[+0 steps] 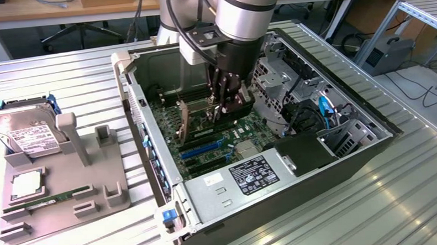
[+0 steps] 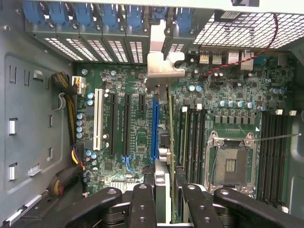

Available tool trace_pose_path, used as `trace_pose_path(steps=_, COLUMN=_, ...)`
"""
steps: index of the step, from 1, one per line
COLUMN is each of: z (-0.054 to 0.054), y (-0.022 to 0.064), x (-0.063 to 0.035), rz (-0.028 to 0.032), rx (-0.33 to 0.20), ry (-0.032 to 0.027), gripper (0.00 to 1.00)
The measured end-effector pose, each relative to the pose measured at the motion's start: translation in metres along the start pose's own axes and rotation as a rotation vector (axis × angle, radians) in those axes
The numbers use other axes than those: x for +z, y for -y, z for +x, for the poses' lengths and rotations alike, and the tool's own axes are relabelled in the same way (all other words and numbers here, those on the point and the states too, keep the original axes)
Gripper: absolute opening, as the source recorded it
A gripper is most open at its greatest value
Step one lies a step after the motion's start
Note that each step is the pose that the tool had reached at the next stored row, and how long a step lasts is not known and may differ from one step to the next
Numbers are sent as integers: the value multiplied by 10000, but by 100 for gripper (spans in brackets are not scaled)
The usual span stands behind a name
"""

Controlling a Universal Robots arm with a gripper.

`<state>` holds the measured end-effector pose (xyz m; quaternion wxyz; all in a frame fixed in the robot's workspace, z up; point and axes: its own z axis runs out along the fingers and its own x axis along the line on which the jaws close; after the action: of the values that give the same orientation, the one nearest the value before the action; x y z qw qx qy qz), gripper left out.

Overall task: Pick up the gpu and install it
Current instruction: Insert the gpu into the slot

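reaching gripper (image 1: 227,102) gripping gpu (image 2: 169,142)

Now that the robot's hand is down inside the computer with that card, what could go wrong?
The hand holds the gpu on edge above the motherboard. If the card is not lined up with the blue slot, pressing might bend it. Its silver bracket could snag the rear slot covers. The hand also sits near loose cables.

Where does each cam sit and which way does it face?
Exterior view: off the arm, above the open grey computer case, looking down into it; the arm and black gripper show.
Wrist view: on the wrist, facing the green motherboard; black fingers show.
Shared: motherboard, and the thin card with silver bracket held edge-on.
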<state>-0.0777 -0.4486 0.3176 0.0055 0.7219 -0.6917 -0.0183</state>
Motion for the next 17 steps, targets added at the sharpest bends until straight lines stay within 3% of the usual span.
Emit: trace_pose_path(steps=17, z=10, y=-3, x=37, rz=0, rx=0, ry=-1, gripper=27)
